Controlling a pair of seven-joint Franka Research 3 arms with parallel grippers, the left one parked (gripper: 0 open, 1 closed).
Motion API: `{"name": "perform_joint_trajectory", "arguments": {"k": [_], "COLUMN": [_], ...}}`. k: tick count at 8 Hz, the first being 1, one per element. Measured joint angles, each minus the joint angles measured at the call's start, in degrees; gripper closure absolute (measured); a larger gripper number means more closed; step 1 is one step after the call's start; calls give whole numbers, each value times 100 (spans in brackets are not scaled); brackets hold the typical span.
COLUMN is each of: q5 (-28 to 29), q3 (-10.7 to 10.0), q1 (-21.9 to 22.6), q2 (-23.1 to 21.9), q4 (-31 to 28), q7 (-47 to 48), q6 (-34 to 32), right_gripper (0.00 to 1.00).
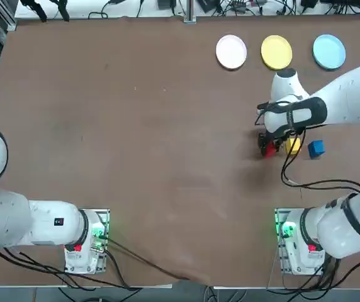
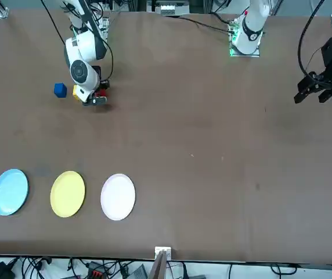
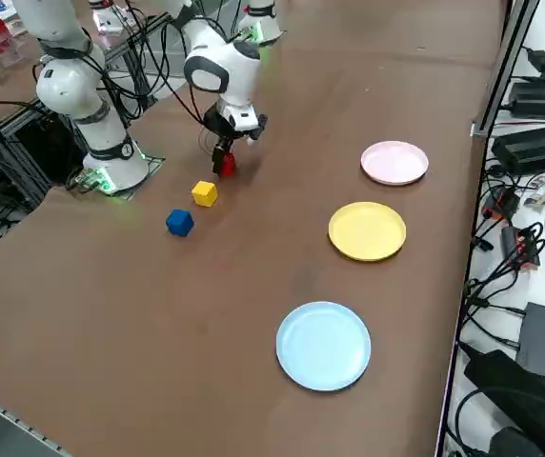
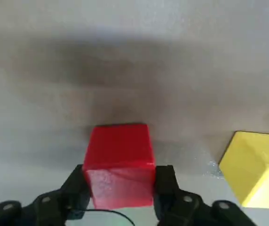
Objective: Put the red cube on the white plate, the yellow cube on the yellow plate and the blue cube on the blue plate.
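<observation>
My right gripper (image 4: 120,188) is down at the table with its fingers (image 4: 166,181) shut on the red cube (image 4: 120,155), which rests on the table surface. From overhead, the red cube (image 1: 268,150) peeks out under the gripper (image 1: 267,146), with the yellow cube (image 1: 293,146) just to its right and the blue cube (image 1: 316,148) beyond. The white plate (image 1: 231,51), yellow plate (image 1: 276,51) and blue plate (image 1: 329,51) lie in a row at the far edge, all bare. The side view shows the red cube (image 3: 226,164), yellow cube (image 3: 204,193) and blue cube (image 3: 179,223) in a line.
The yellow cube (image 4: 254,167) sits close beside the gripper's finger. Black cables (image 1: 306,182) trail from the right arm over the table behind the cubes. The brown table (image 1: 136,126) stretches wide to the left.
</observation>
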Motion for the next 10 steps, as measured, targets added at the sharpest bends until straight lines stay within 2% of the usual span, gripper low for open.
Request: {"name": "perform_joint_trajectory", "arguments": {"k": [2,3,5,6,7,9,10], "q5": [1,1,0,-1,0,104,254], "q3": [-86,-198,-301,-305,-294,-224,-206], "q1": [-20,-82,-303,-376,-378,-340,-328], "q2": [-169,-338,-401,-157,333,1841,2634], "q4": [259,619,1786,2558,3486,5483,6396], "q7": [18,17,-5,-20,-25,-21,-20], "q6": [-198,-547,-1313,-1599,-1922,-2448,-2502], "right_gripper": [31,31,31,31,31,31,31]}}
